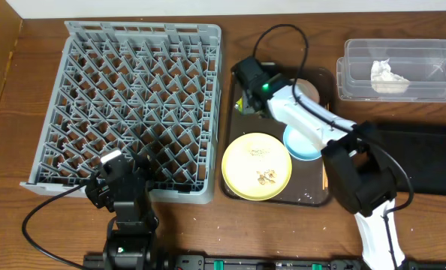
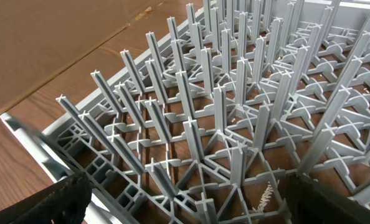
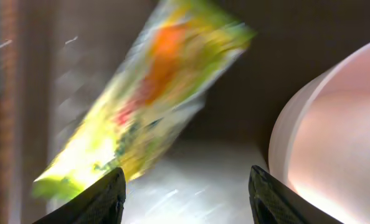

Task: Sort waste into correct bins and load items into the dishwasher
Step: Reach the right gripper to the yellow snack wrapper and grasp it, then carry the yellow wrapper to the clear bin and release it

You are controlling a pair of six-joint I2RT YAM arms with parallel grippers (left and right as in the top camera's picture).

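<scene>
Hovering over the upper left corner of the brown tray [image 1: 311, 186], the right gripper [image 3: 185, 186] has its fingers apart. The blurred wrapper [image 3: 147, 99] slants down to the finger at the lower left of the wrist view; I cannot tell if they touch. The pink bowl [image 3: 334, 143] fills the right edge. The yellow plate [image 1: 257, 166] sits at the tray's lower left. The left gripper [image 2: 185, 202], spread wide, hangs over the grey rack [image 1: 133, 105]. The tissue [image 1: 387, 75] lies in the clear tub [image 1: 351, 75], upper right.
</scene>
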